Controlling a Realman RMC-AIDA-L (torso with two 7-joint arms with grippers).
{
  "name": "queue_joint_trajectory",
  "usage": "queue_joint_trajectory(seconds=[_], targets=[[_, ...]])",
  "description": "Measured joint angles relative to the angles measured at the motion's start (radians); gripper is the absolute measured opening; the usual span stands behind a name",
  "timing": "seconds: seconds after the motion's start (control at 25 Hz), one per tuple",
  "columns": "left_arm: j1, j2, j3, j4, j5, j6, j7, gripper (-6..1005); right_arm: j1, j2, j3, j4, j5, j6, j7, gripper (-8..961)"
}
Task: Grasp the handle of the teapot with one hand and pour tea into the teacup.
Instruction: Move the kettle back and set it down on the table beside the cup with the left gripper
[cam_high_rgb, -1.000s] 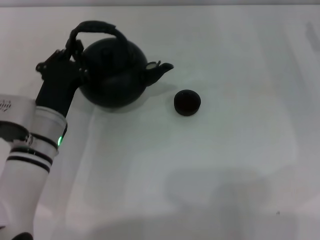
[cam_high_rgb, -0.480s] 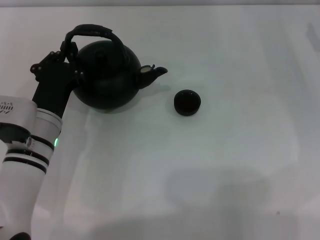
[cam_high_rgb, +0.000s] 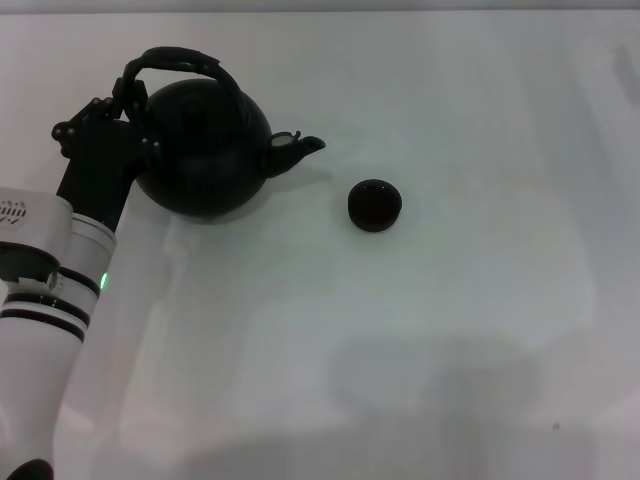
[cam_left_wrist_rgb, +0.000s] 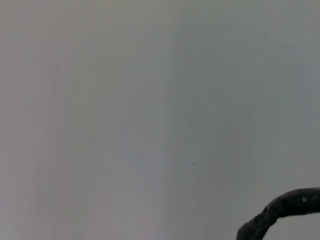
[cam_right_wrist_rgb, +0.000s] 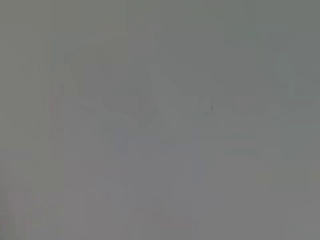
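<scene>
I found the left gripper (cam_high_rgb: 128, 95) at the left end of the teapot's (cam_high_rgb: 205, 150) arched handle (cam_high_rgb: 180, 60), reaching in from the robot's left. Black fingers merged with black handle in the head view, and the left wrist view showed only a dark curved strip, probably the handle (cam_left_wrist_rgb: 280, 215), against a blank surface. The gripper was closed on the handle, not merely beside it.

The teapot stood on the white table (cam_high_rgb: 400, 350), far left of the workspace, lid up and roughly level. Its spout (cam_high_rgb: 298, 148) pointed toward the robot's right. The teacup (cam_high_rgb: 375, 205) sat to the right of the spout, slightly nearer the robot, with a clear gap of bare table between them. I could not see whether it held any tea.

The relation that mattered: the pot's long axis, from gripped end through spout, ran nearly in line with the teacup. I judged that a pour would need the pot carried rightward until the spout overhung the cup, then tipped spout-down, across that axis.

The right arm was out of the head view, and its wrist view showed nothing identifiable.
</scene>
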Motion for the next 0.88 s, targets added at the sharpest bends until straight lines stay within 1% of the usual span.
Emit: queue_joint_trajectory(seconds=[0.64,0.84,0.88], targets=[[-0.003,0.000,0.000,0.004,-0.002,-0.018,-0.012,142,0.000,0.002,0.005,0.005,0.001,0.000,0.007,829],[-0.003,0.000,0.000,0.004,-0.003,-0.020,-0.013,180,0.001,0.002,0.005,0.006,0.001,0.000,0.007,829],[-0.003,0.000,0.000,0.004,-0.003,-0.018,-0.013,201,0.000,0.002,0.005,0.006,0.001,0.000,0.007,829]])
